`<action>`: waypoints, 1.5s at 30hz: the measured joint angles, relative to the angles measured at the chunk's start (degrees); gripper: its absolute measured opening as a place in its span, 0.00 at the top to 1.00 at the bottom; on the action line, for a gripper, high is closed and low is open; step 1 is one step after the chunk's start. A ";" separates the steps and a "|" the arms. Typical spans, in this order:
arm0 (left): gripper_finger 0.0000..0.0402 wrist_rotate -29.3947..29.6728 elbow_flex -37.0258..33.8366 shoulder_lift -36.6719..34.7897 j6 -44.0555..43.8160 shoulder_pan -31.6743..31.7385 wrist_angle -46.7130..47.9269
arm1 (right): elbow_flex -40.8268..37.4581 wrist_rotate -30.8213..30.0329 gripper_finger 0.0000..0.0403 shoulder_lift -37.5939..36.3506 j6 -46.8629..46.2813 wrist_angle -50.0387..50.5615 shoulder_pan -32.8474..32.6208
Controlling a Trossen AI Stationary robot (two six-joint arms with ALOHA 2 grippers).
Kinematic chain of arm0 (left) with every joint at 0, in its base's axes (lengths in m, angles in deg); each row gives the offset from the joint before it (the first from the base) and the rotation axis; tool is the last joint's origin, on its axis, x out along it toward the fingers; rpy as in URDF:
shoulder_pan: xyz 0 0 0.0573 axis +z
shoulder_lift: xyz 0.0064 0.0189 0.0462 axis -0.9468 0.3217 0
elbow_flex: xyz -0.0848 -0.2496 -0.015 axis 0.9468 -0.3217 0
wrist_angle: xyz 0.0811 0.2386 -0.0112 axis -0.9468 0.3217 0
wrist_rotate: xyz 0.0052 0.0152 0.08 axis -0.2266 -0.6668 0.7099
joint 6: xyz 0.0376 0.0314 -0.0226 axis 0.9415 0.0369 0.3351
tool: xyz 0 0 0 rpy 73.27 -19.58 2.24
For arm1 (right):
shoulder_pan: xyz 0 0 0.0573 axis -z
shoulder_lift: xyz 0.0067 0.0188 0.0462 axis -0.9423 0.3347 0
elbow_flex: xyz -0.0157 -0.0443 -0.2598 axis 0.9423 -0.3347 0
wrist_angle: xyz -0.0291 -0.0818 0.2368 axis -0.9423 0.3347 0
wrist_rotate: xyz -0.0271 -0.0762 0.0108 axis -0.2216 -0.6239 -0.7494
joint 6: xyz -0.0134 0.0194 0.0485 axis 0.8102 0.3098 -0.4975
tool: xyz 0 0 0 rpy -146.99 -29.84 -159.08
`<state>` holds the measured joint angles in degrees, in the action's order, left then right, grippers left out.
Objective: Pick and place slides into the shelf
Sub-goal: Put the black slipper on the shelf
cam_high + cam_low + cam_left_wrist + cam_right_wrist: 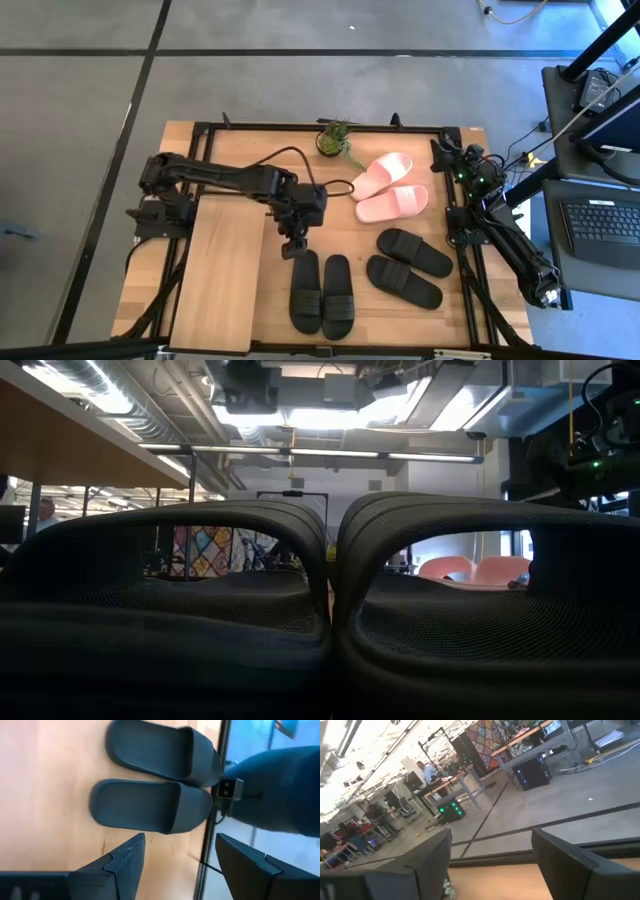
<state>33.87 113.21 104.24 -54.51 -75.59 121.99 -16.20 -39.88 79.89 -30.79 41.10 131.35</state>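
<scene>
Slides on tabletop, none on the shelf, a pale plank left of the left gripper. Left gripper's fingers part open, empty, just above the heel ends of the black pair, matte, wide-strapped, lying side by side. Second black pair farther right, side by side at a slant. Pink pair up and right of the gripper. Right gripper parked at the table's right edge, fingers part open, empty.
</scene>
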 joint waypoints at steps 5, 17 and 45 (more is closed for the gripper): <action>0.42 -3.53 0.00 5.33 4.85 0.80 -0.31 | 0.00 0.20 0.32 0.00 -2.24 -0.01 0.00; 0.42 -13.70 -0.04 13.24 8.86 -1.56 -8.14 | 0.00 3.36 0.32 0.00 -2.43 -0.58 -0.02; 0.42 -21.06 -0.04 22.25 7.76 -6.31 -14.67 | 0.00 4.81 0.32 0.00 -2.43 -0.85 0.00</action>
<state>12.81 113.16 126.49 -46.75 -81.90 107.32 -16.20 -35.07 79.89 -33.22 40.25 131.35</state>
